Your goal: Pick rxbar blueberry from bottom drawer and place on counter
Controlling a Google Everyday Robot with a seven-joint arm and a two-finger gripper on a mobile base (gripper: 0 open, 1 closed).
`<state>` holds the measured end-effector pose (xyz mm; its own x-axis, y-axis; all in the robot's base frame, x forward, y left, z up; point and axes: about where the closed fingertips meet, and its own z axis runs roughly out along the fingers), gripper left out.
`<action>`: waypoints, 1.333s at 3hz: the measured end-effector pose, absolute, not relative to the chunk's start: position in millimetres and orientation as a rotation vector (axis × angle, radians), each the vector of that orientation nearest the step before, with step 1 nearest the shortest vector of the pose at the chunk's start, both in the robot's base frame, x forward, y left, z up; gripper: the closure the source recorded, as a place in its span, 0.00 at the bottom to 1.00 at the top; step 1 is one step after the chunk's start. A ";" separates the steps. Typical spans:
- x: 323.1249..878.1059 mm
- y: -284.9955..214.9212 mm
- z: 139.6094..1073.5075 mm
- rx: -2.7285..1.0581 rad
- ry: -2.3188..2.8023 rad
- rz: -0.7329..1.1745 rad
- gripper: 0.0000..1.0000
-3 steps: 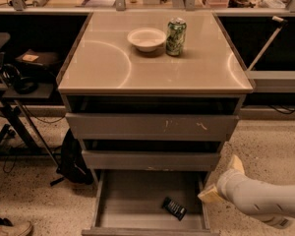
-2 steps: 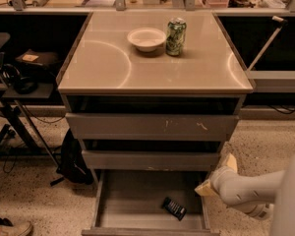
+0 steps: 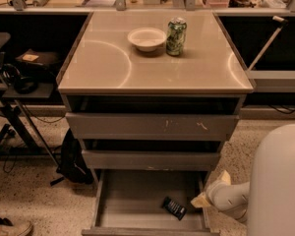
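Observation:
The rxbar blueberry (image 3: pixel 174 208), a small dark flat wrapper, lies on the floor of the open bottom drawer (image 3: pixel 123 200), towards its right side. My gripper (image 3: pixel 210 191) is at the drawer's right edge, just right of the bar and a little above it, on the end of my white arm (image 3: pixel 275 186). It holds nothing. The counter (image 3: pixel 108 58) is the glossy beige top of the cabinet, well above the gripper.
A white bowl (image 3: pixel 146 37) and a green patterned can (image 3: pixel 176 36) stand at the back of the counter. The two upper drawers (image 3: pixel 151 126) are slightly open. A dark bag (image 3: pixel 73 157) and a stand with cables are on the floor at the left.
My arm has drawn in towards the camera and now fills the lower right. The gripper has shifted slightly left and down, closer to the bar. The bar has not moved.

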<state>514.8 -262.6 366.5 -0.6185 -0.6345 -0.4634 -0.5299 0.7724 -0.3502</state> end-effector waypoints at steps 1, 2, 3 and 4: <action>514.3 -258.6 360.6 -0.903 2.378 -0.175 0.00; 508.8 -240.8 328.5 -0.956 2.361 -0.008 0.00; 492.8 -219.4 264.7 -1.042 2.339 0.184 0.00; 485.3 -207.5 226.6 -1.050 2.370 0.288 0.00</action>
<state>485.3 -207.5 226.6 -0.5595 -0.6248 -0.5446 -0.7372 0.6755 -0.0176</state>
